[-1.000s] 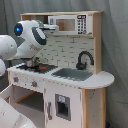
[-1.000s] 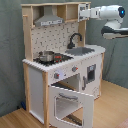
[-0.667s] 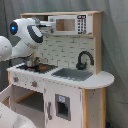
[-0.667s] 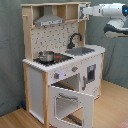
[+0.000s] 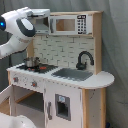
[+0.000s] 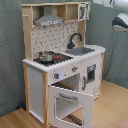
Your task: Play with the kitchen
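Kitchen (image 5: 65, 75) of pale wood and white panels stands on a wooden floor (image 6: 110, 107) before a grey curtain (image 6: 10, 60), seen in both exterior views. Its top shelf carries a small microwave (image 5: 67, 24) with a dark keypad. Beside the microwave, toward the first exterior view's left, sits a grey hood (image 6: 48, 20) over the stovetop (image 5: 36, 67). A small metal pot (image 5: 31, 62) rests on the stovetop, next to a red burner ring. A black curved faucet (image 5: 84, 59) rises beside the grey sink (image 5: 72, 74), against a tile-patterned back wall. In the second exterior view the oven door (image 6: 70, 104) hangs open, swung outward from its left side, and knobs line the panel above it.

The white robot arm (image 5: 19, 30) with a blue light is raised at the first exterior view's left, level with the hood. In the second exterior view only part of the arm shows at the upper right corner, near the microwave. The gripper can be made out by the hood, but I cannot tell whether it is apart or together.
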### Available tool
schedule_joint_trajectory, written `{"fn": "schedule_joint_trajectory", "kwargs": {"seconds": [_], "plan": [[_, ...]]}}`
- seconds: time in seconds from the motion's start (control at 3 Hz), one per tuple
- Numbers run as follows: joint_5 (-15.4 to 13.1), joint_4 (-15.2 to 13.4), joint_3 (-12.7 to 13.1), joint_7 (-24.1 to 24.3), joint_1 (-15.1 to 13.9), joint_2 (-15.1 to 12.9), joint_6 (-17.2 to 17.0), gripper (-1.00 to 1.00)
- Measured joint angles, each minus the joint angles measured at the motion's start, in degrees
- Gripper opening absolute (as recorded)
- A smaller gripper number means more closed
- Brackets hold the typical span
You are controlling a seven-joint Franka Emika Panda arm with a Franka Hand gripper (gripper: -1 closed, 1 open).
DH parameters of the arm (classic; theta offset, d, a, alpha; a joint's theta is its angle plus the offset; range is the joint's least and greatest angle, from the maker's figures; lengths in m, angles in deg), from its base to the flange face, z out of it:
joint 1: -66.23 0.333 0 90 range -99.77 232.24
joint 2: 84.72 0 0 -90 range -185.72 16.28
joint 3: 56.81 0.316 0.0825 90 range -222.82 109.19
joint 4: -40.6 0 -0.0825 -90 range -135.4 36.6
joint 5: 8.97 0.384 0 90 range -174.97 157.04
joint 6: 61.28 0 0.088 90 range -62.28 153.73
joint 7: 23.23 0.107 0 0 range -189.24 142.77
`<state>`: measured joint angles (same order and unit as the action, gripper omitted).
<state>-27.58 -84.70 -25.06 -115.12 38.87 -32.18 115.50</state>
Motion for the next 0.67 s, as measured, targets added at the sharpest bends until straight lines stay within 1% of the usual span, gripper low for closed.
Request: {"fn": "schedule_joint_trajectory", "kwargs": {"seconds": [0.33, 0.67], "plan": [[0.00, 0.79, -0.39, 2.57, -1.08, 5.08, -1.11, 1.00], [0.00, 2.59, 0.45, 6.32, -4.11, 9.21, -1.52, 1.00]]}}
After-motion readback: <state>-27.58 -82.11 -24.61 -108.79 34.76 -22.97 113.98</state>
